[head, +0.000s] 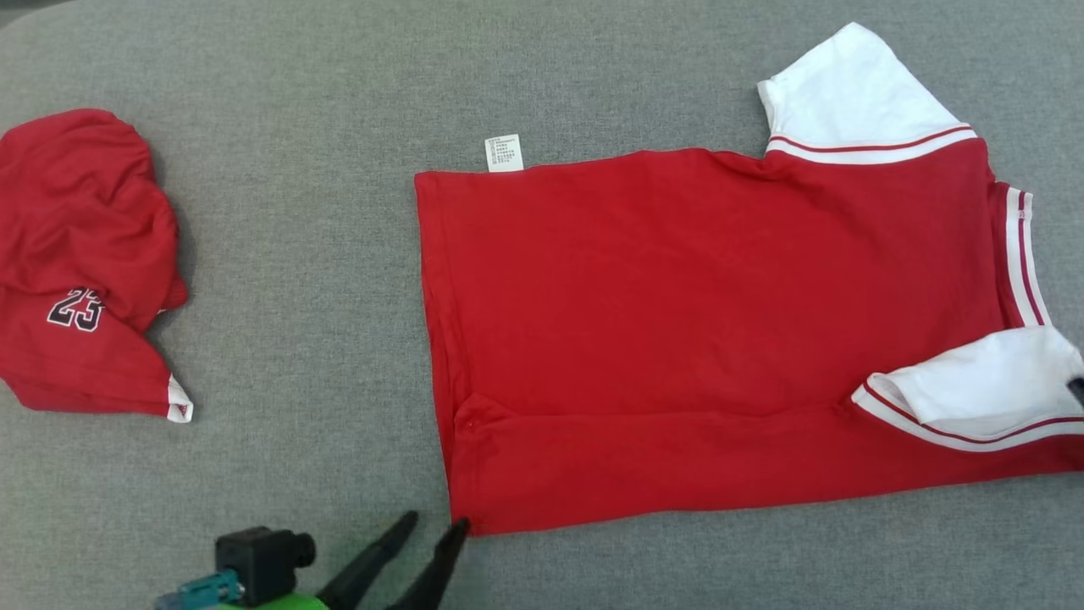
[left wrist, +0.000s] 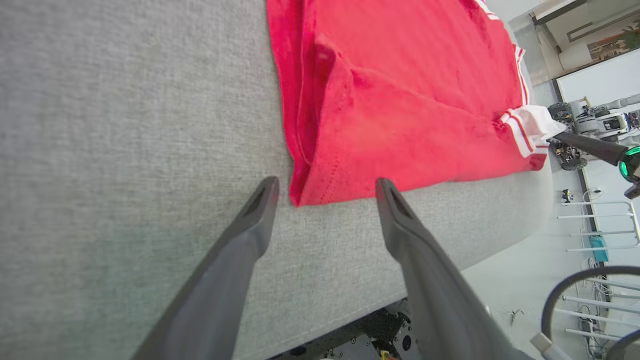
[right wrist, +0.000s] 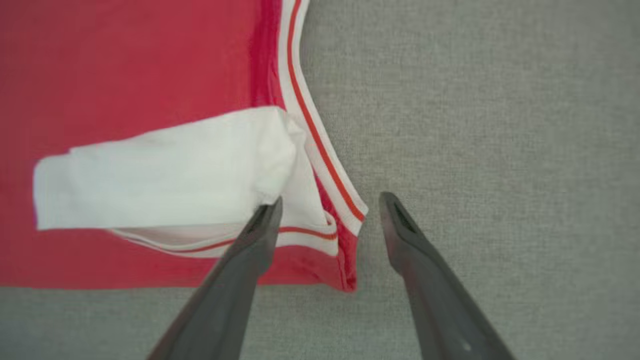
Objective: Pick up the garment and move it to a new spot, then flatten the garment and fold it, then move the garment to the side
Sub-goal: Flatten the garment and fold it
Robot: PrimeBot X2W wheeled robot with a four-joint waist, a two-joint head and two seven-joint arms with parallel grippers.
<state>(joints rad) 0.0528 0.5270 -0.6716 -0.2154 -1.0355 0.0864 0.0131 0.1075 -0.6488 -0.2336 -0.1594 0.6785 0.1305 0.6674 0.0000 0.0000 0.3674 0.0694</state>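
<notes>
A red shirt of soft, matt cloth with finely stitched hems lies on a grey surface of coarse woven fabric. The shirt's white sleeve is the same dull cloth. A thin printed label pokes from the shirt's far edge. Left of the shirt sits a second red cloth garment. At the shirt's near edge, the left gripper and right gripper show smooth, matt dark fingers, plastic by their look.

Left gripper spread wide, fingers straddling the folded corner of the red garment at twelve o'clock, seemingly not touching it; grey cloth surface stretches toward nine o'clock.
</notes>
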